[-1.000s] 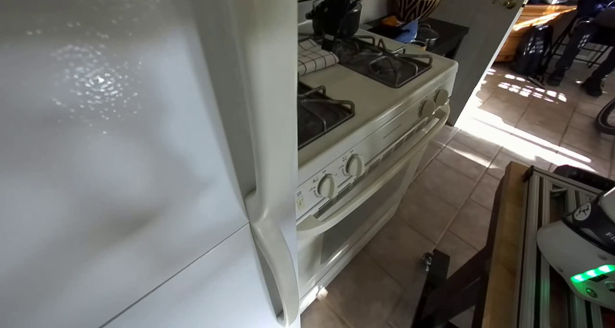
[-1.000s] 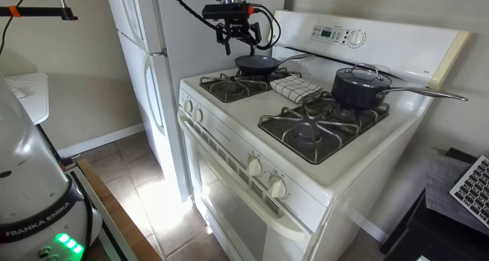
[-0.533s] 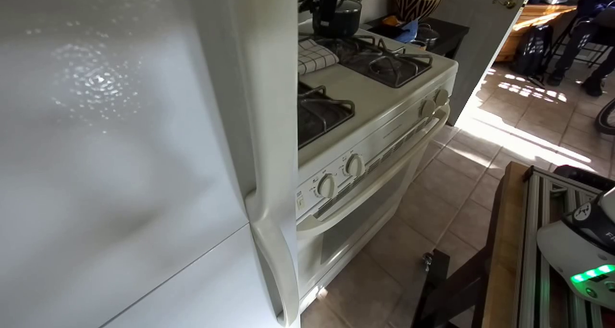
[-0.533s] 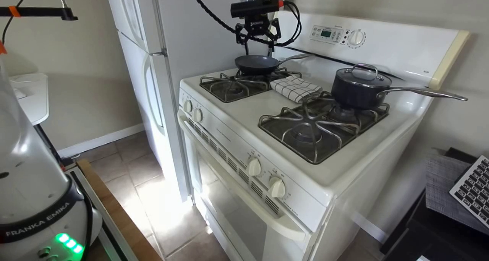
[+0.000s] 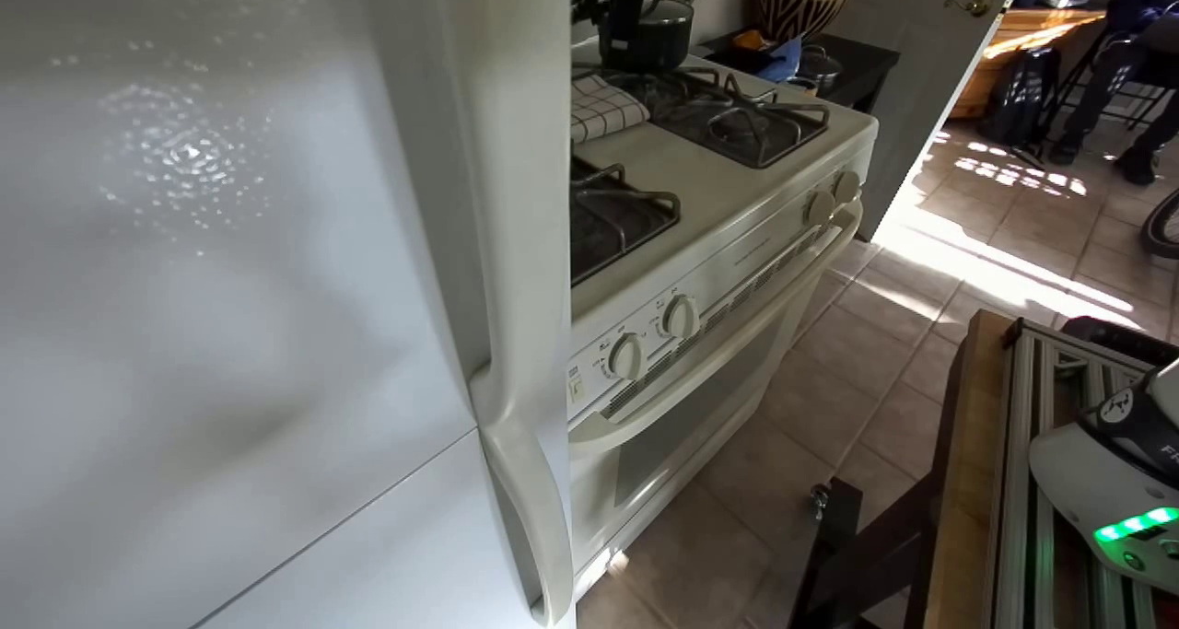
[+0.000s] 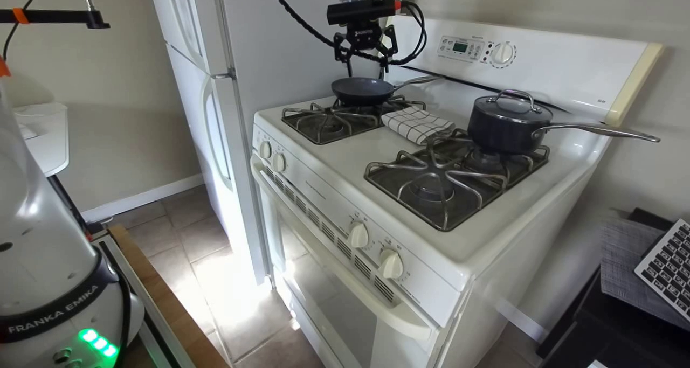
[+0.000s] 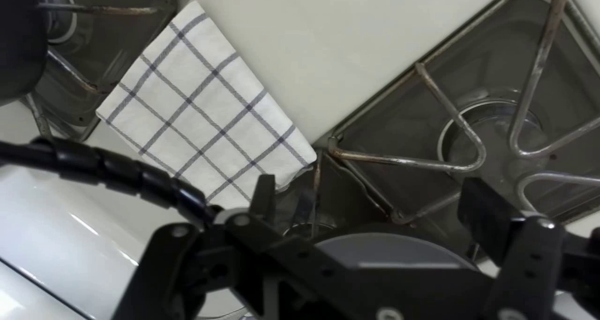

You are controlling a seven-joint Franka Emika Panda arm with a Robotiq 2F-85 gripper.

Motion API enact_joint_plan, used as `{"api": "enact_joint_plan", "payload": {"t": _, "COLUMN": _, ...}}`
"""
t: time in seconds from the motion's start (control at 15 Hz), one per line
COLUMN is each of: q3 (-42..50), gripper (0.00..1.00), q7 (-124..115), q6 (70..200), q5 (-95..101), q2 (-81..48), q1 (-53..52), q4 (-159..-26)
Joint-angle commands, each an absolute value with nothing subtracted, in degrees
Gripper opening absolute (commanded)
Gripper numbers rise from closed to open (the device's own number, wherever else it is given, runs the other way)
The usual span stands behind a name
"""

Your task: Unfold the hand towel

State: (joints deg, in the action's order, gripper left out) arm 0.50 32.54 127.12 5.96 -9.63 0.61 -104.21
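None of the unfolding looks done: in the wrist view, just right of the pot (image 7: 18,43), the towel (image 7: 201,109) lies flat and folded on the stove (image 7: 328,43), every fold left to undo, though the number of layers is hard to tell. Further right, the hand (image 7: 369,189) points down above the pan (image 7: 389,248), short of the towel, fingers (image 7: 485,210) spread wide, holding nothing.

On the white stove (image 6: 350,150), metal grates (image 7: 408,162) sit over two dark wells (image 7: 384,118). The towel (image 7: 201,107) lies folded on the pale strip (image 7: 318,53) between them. A pan (image 6: 361,90) stands on the grates to one side, a lidded pot (image 6: 501,128) on the other; whether the towel touches a grate is hard to tell.
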Motion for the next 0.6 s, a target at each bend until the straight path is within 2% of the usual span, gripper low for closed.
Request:
{"api": "enact_joint_plan", "payload": {"t": 0.0, "q3": 0.34, "gripper": 1.0, "q7": 33.29, "q6": 126.68, "q5": 5.79, "q2": -15.55, "q1": 2.15, "q4": -96.85}}
{"api": "enact_joint_plan", "payload": {"t": 0.53, "q3": -3.55, "gripper": 1.0, "q7": 42.78, "q6": 128.09, "q5": -4.14, "q2": -29.74, "q1": 7.87, "q4": -81.49}}
